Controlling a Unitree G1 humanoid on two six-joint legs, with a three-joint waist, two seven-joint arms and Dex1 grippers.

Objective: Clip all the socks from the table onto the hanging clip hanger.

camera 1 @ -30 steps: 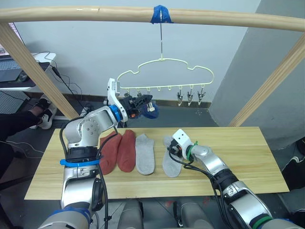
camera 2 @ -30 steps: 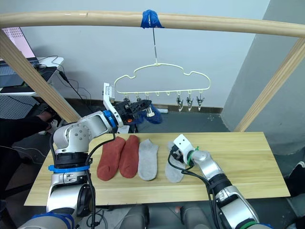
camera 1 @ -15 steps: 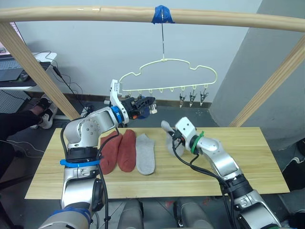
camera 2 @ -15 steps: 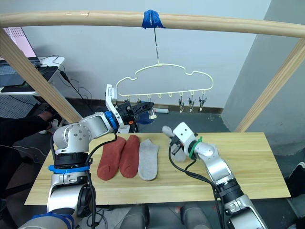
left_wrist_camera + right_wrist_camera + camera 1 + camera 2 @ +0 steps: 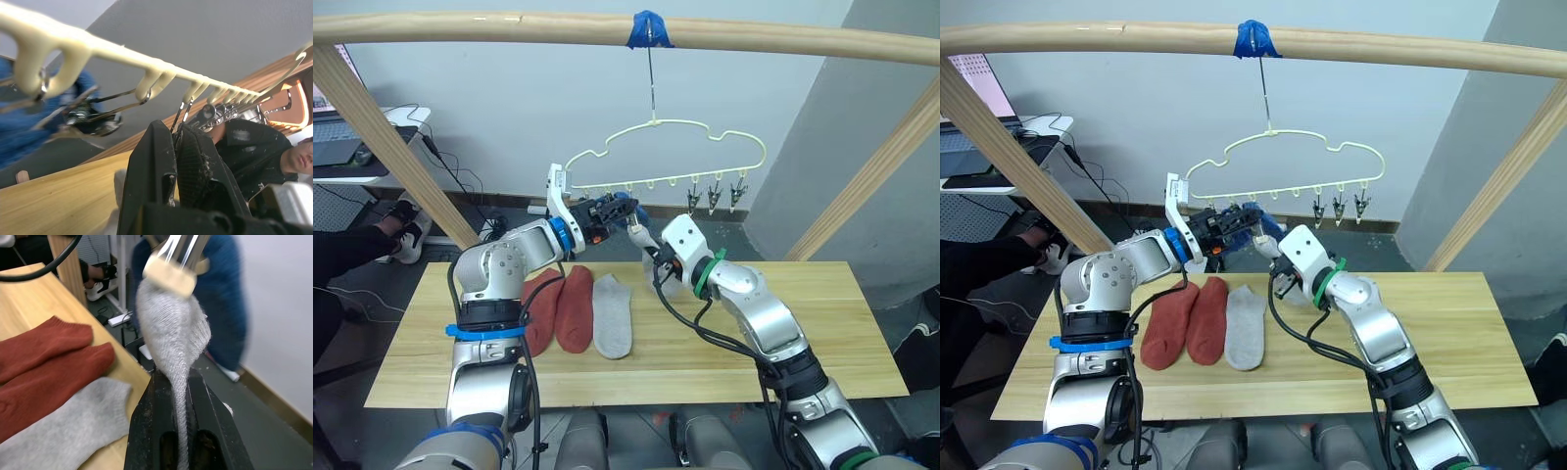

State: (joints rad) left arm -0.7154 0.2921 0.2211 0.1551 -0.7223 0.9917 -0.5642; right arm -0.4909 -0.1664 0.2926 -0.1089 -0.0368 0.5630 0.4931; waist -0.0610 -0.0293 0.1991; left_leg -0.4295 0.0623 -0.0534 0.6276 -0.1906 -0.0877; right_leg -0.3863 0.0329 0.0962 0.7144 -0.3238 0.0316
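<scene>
With cuff at clip: slip risk high
table (image 5: 822, 323): two rust-red, one grey sock lying flat
clip hanger (image 5: 666, 147): swings if nudged
grey sock (image 5: 173, 333): pinched in right gripper (image 5: 180, 396), cuff at clip
left gripper (image 5: 178, 147): clamped on silver clip (image 5: 182, 115); early release shuts clip before cuff is well in
</scene>
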